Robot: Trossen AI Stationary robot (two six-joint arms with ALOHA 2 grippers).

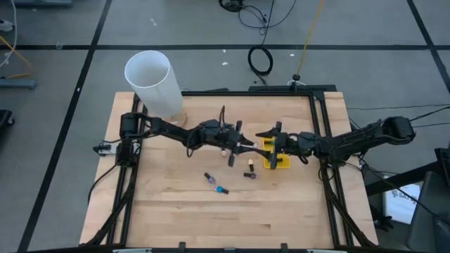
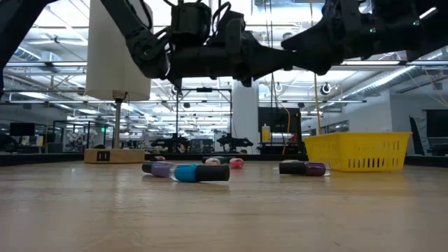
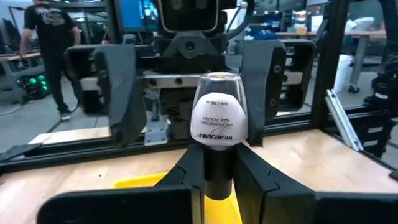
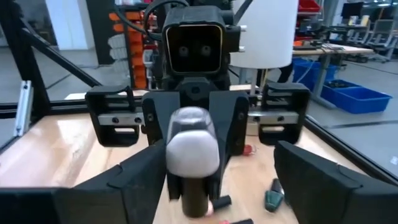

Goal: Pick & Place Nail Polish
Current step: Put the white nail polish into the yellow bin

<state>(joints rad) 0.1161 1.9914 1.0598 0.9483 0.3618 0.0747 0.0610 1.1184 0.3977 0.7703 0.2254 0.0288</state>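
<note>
My left gripper (image 1: 245, 145) reaches in level from the table's left and is shut on a pale nail polish bottle (image 3: 219, 115) with a dark cap. Facing it from the right, my right gripper (image 1: 269, 145) is open. Its fingers (image 3: 121, 87) stand on either side of the bottle and clear of it, above the yellow bin (image 1: 281, 163). Loose bottles lie on their sides on the wood: a teal one (image 1: 222, 190), a purple one (image 1: 209, 177), another (image 1: 249, 174) near the bin, and a pink one (image 2: 236, 163) farther back. My left gripper pinches the bottle's dark cap (image 3: 219, 167) between its two fingers (image 3: 189, 177), coming level from the table's left. The pale body stands out past the fingertips, its label upside down in the left wrist view. The bottle is lifted clear of the table.
A big white cylinder (image 1: 151, 81) stands at the table's far left corner. A black frame rail (image 1: 320, 133) runs along the table's right side behind the bin. The near half of the wooden table (image 1: 232, 218) has free room.
</note>
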